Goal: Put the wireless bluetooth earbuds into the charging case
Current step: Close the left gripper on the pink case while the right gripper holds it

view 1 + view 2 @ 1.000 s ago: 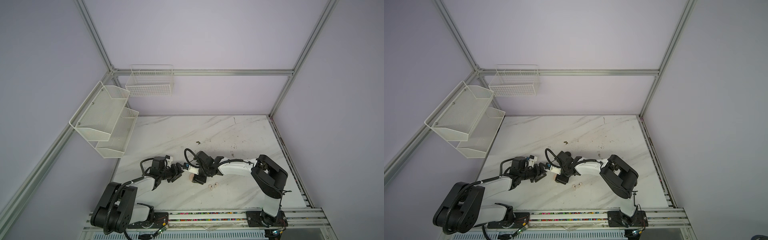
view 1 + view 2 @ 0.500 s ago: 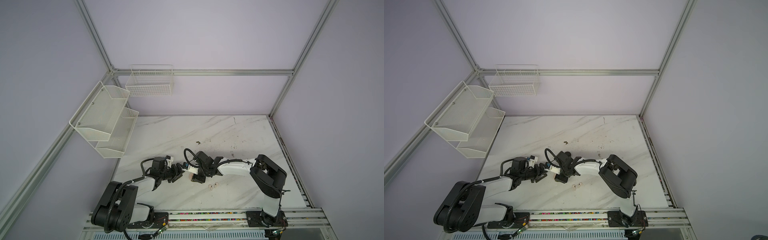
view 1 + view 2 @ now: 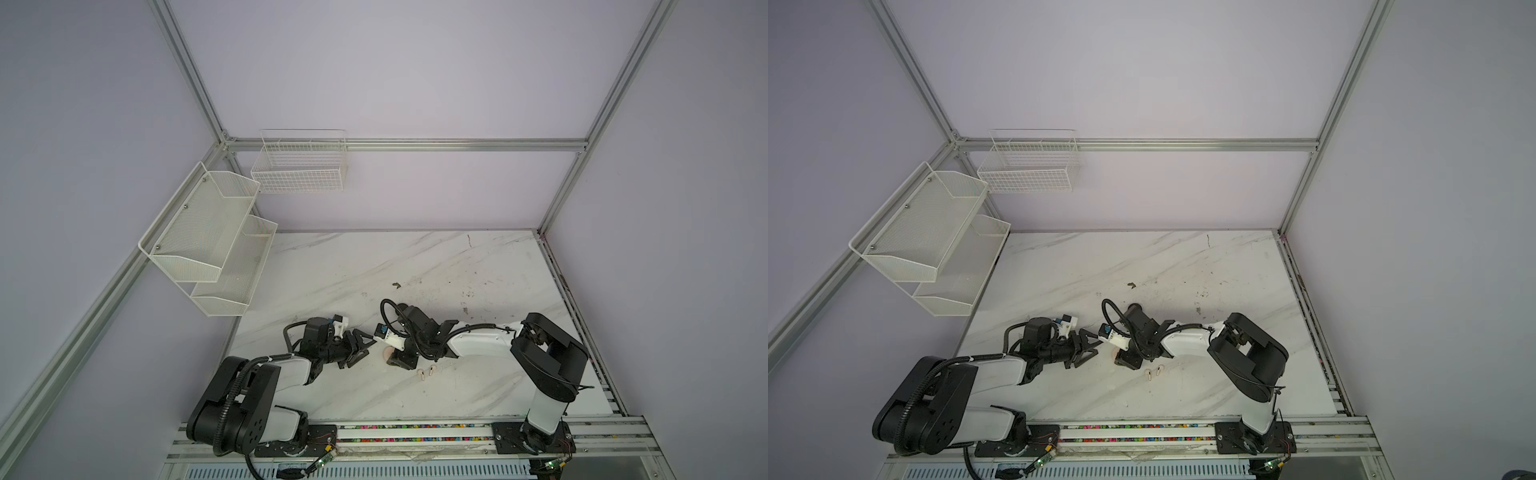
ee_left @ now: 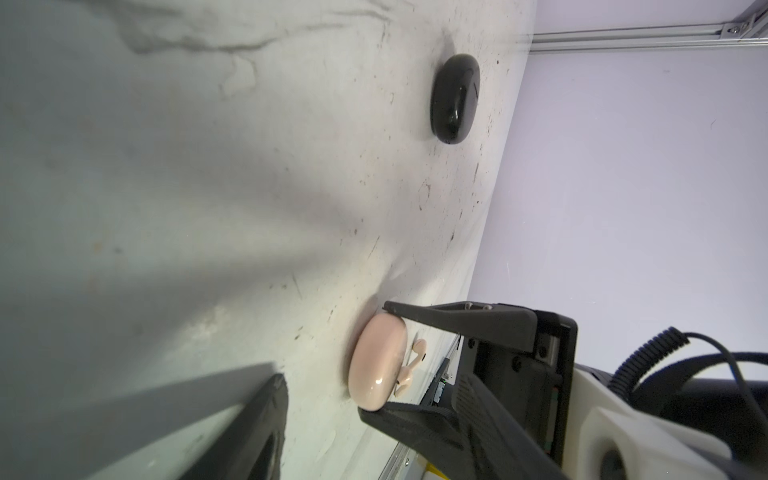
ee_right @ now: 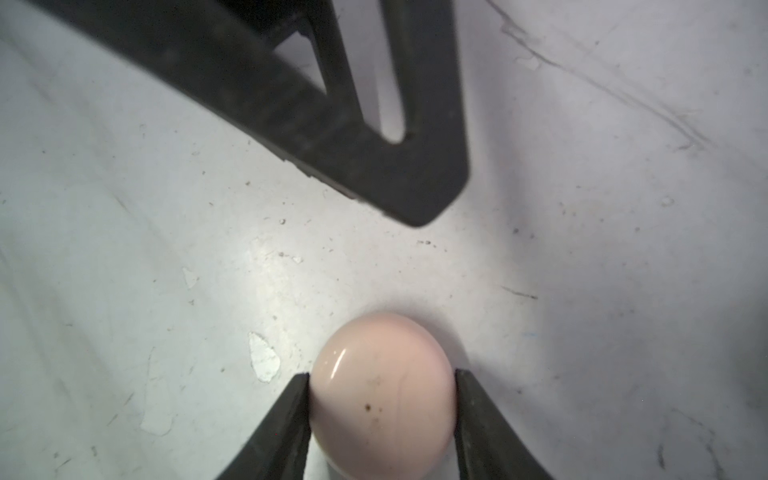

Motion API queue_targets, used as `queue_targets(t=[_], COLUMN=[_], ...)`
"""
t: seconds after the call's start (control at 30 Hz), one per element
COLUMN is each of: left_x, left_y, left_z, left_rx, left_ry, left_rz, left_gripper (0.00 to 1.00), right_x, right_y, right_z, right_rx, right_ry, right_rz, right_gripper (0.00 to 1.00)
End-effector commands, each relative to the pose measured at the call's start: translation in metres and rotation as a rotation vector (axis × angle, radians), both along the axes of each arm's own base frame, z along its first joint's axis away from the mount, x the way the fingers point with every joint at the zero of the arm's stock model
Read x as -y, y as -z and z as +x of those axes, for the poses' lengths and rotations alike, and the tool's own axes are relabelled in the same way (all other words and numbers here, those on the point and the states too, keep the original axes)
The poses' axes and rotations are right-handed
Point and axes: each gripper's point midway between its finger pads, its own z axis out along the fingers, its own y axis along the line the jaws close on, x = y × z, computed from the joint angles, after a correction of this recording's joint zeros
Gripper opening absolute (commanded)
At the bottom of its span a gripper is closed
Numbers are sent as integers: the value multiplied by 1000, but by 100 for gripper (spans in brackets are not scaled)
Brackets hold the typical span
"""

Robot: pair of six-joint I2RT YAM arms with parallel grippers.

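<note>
A pale pink round charging case (image 5: 382, 395) lies closed on the marble table, and my right gripper (image 5: 382, 401) is shut on it, one finger pressing each side. In both top views the case (image 3: 386, 354) (image 3: 1115, 354) peeks out beside that down-pointing gripper (image 3: 392, 358). Two pale pink earbuds (image 3: 420, 375) (image 3: 432, 370) lie loose just to its near right; they also show behind the case (image 4: 415, 361). My left gripper (image 3: 369, 345) hovers open and empty a little left of the case. A black closed case (image 4: 455, 97) lies farther along the table.
One left finger (image 5: 374, 145) reaches into the right wrist view, close in front of the pink case. White mesh shelves (image 3: 208, 237) and a wire basket (image 3: 299, 166) hang on the far left walls. A small dark scrap (image 3: 395, 284) lies mid-table.
My right gripper's fingers have closed in onto the pink case. The left gripper's jaws have narrowed a little. Both arms have hardly shifted.
</note>
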Motion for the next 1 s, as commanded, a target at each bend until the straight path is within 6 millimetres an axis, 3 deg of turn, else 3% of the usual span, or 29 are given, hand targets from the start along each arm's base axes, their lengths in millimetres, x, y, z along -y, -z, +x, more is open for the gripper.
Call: queue_targets(t=[0.0,0.3,0.4,0.57,0.97], left_x=[10,32,38,42,51], left_y=[-13,-15,-18,-14,-31], left_z=[-5,-6,-6,-6,0], left_rx=[34,39,59,63,137], left_ry=[45,95,111,111,133], left_rz=[-94,-214,-267,-311,-323], left_gripper=[66,65,61,44,39], right_x=[-14,-11,-9,-7,-7], right_y=[-25,-28,-31,-34,-39], right_z=[7,15,17,17,17], right_rx=[14,30,35,37,37], right_ry=[28,61,67,69,73], right_rz=[132,179,198,212,227], right_gripper=[47,46,46,46,46])
